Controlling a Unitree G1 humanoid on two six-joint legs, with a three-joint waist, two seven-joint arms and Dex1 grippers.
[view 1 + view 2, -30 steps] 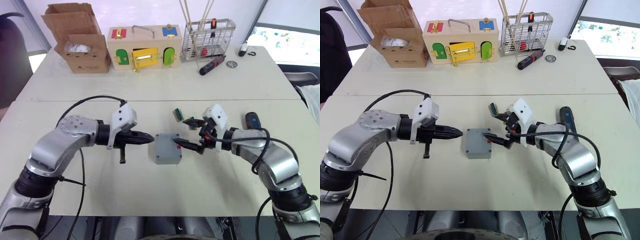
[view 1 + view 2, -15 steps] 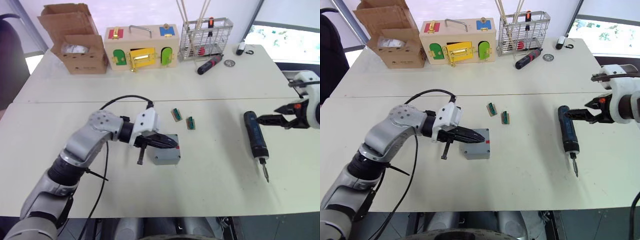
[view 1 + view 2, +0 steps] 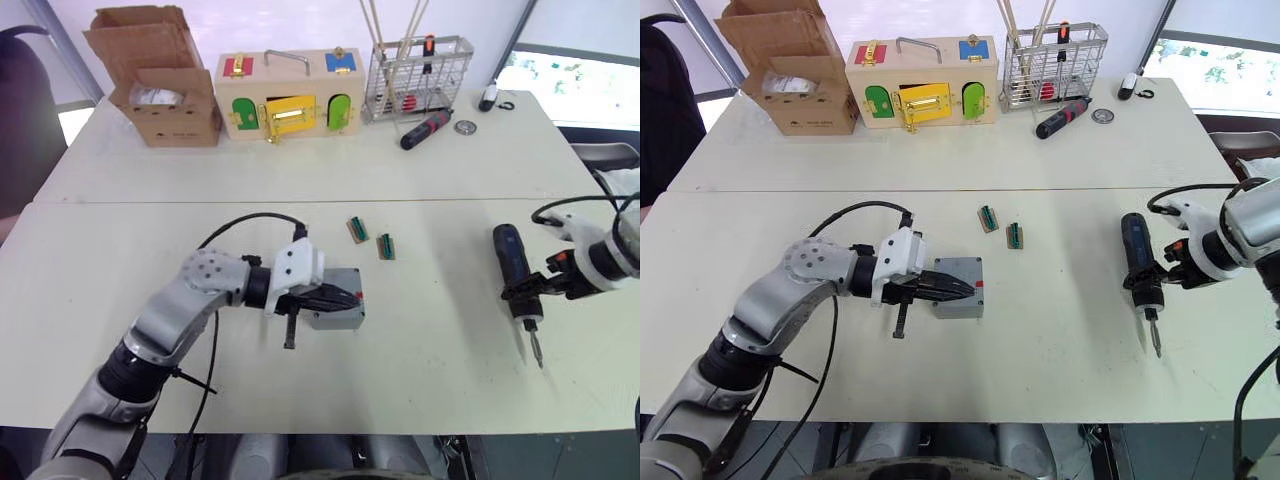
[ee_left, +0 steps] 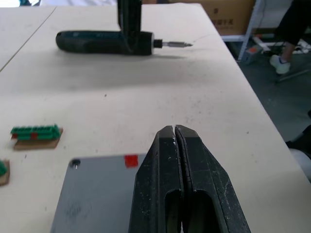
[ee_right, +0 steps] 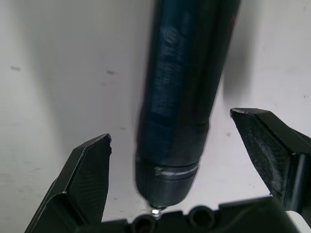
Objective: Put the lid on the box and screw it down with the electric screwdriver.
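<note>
With my right gripper spread astride the electric screwdriver and my left gripper pressed together above the lid, closing around the tool seems next.

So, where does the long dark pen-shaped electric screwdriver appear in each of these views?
Left eye view: long dark pen-shaped electric screwdriver, lying on the table at the right, between the right gripper's fingers.
Right eye view: same place.
Left wrist view: lying across the far table.
Right wrist view: upright between the open fingers.
Shared landmark: its thin metal bit.
</note>
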